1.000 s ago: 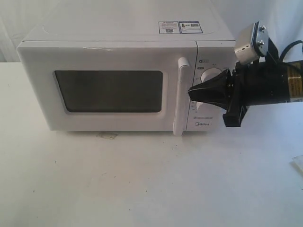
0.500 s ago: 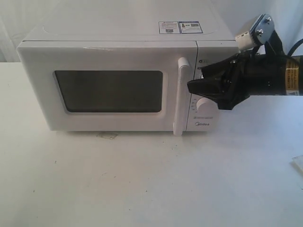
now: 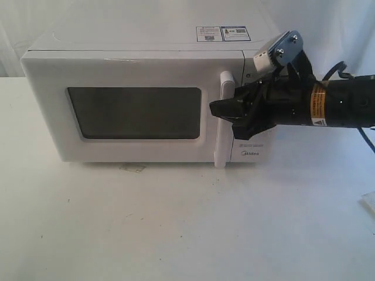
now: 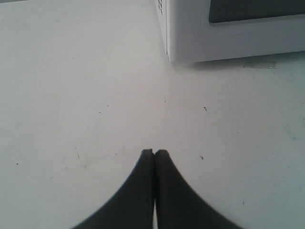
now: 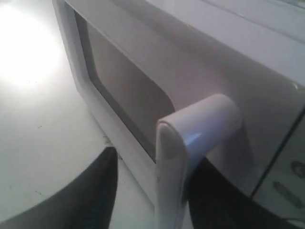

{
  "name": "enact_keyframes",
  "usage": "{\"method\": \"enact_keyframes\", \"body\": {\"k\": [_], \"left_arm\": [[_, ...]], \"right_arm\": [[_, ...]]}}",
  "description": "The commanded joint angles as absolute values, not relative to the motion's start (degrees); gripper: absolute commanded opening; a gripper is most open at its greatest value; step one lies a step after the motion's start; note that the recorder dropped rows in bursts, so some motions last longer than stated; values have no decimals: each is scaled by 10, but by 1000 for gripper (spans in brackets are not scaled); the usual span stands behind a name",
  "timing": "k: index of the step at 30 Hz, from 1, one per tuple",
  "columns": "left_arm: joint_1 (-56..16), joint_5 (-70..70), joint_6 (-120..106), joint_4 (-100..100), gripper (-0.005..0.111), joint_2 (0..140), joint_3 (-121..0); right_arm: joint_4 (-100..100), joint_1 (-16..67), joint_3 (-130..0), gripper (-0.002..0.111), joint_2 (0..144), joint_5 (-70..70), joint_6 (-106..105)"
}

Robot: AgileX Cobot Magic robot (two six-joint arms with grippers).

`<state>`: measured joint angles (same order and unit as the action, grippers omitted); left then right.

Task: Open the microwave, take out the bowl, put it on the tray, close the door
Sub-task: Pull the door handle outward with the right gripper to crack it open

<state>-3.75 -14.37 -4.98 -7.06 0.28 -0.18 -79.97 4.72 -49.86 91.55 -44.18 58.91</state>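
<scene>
The white microwave (image 3: 140,99) stands at the back of the table with its door (image 3: 135,70) shut. Nothing shows behind the dark window (image 3: 135,113), so the bowl is hidden. My right gripper (image 3: 215,110) reaches in from the right and is open, with one finger on each side of the tall white handle (image 3: 223,146). In the right wrist view the handle (image 5: 171,157) stands between the two dark fingers (image 5: 95,191), with a gap on the window side. My left gripper (image 4: 154,151) is shut on nothing, well above the table near the microwave's bottom corner (image 4: 169,55).
The right arm (image 3: 328,105) covers the dial panel. A pale corner of something (image 3: 369,204) pokes in at the right edge of the table. A patch of tape or a stain (image 3: 133,168) lies just in front of the microwave.
My right gripper has moved left from in front of the dials to the door handle, and its wrist has turned. The door has stayed shut.
</scene>
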Motion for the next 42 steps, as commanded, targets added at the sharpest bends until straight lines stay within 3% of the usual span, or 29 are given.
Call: {"method": "enact_keyframes", "body": {"k": [1, 5, 6, 8, 14, 24, 27, 33, 42], "left_arm": [[-35, -145, -50, -73, 0, 0, 0], [-35, -145, -50, -73, 0, 0, 0], [-35, -145, -50, -73, 0, 0, 0], [-35, -145, -50, -73, 0, 0, 0], [-35, -145, -50, -73, 0, 0, 0], [-35, -145, -50, -73, 0, 0, 0], [-35, -145, -50, -73, 0, 0, 0], [-35, -145, -50, -73, 0, 0, 0], [-35, -145, -50, -73, 0, 0, 0]], "right_arm": [[-794, 52, -502, 0, 916, -465, 583], [-807, 52, -502, 0, 916, -488, 571], [-882, 52, -504, 0, 916, -608, 573], [-940, 52, -513, 0, 916, -692, 530], [-892, 52, -513, 0, 911, -537, 642], [-939, 52, -513, 0, 881, -619, 648], [-941, 52, -513, 8, 880, -661, 683], [-997, 52, -513, 51, 879, -700, 803], [-999, 27, -500, 43, 854, -700, 946]]}}
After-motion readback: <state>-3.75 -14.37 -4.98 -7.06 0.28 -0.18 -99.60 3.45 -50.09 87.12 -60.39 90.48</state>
